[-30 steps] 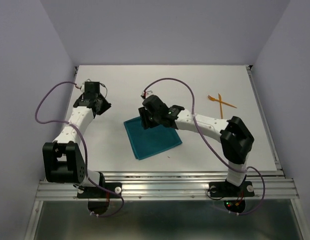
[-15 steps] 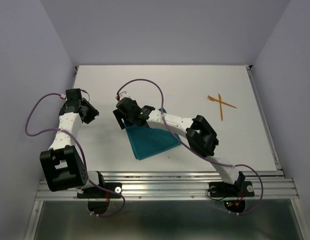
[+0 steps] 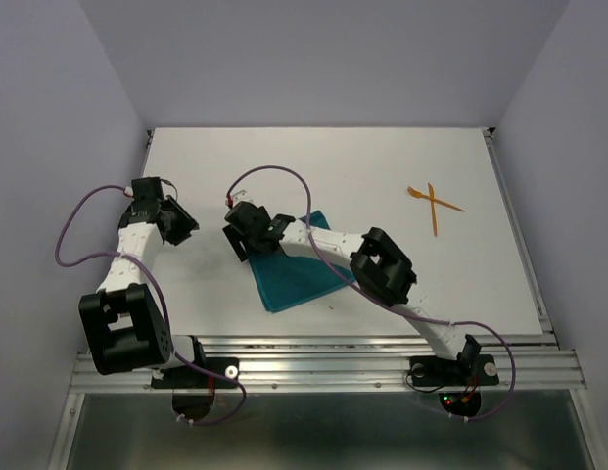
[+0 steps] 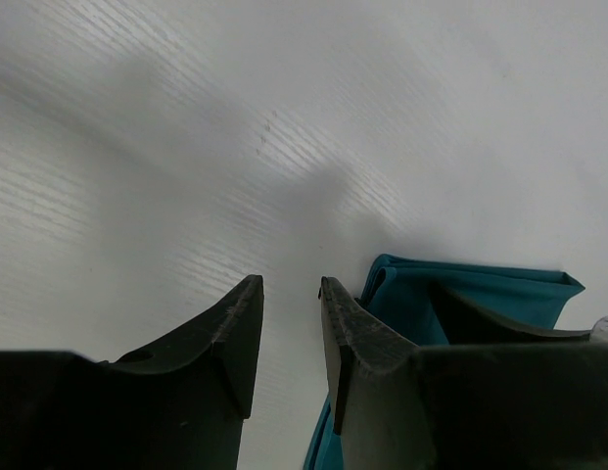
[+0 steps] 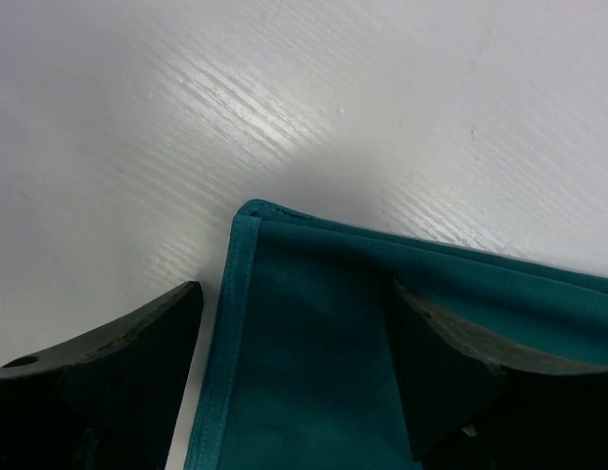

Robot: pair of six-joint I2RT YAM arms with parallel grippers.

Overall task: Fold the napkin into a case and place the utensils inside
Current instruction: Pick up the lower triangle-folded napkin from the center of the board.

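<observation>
Napkin (image 3: 299, 276) only part-folded; its corner lies under my right gripper (image 5: 294, 333), jaws wide apart, holding nothing. Left gripper (image 4: 289, 294) half-parted, empty, just beside it. Utensils (image 3: 433, 204) well off to my right, not yet inserted

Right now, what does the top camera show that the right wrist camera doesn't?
Only the top view: the two orange utensils lying crossed on the right side of the table, and the left gripper off to the left of the napkin. Only the right wrist view: the napkin's stitched hem and corner close up, with one finger of the open right gripper over the cloth and the other over bare table. Both show the teal napkin, the white table and the right gripper at the napkin's edge.
</observation>
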